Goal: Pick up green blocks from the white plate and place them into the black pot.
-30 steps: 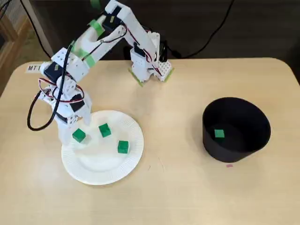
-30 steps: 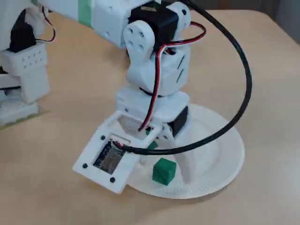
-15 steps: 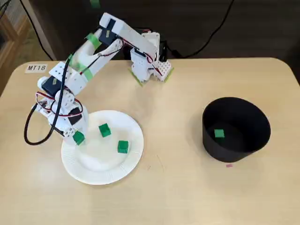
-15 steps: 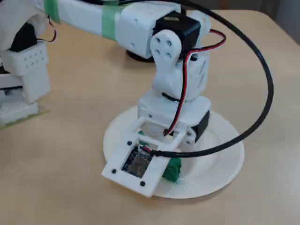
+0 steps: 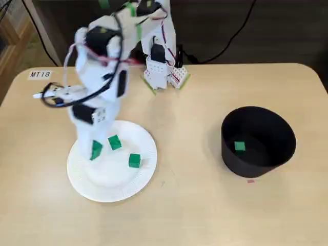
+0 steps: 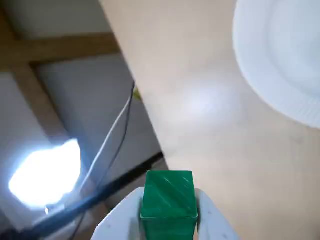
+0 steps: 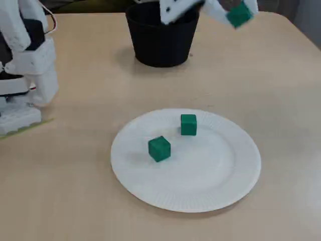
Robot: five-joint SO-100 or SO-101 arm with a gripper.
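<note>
So the end effector (image 6: 168, 214) is clamped on a green block (image 6: 168, 192), raised clear of the white plate (image 5: 110, 190) — I'd carry it level to the black pot (image 5: 252, 166), grip firm, and let go only over the mouth.

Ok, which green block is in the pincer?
The lifted block, clamped in the pincer; two others lie on the white plate, a fourth in the black pot.

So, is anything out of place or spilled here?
Nothing much. Two blocks lie on the plate, one block is in the pot, and the jaws hold a fourth block in the air. Only a tiny pink speck lies beside the pot.
</note>
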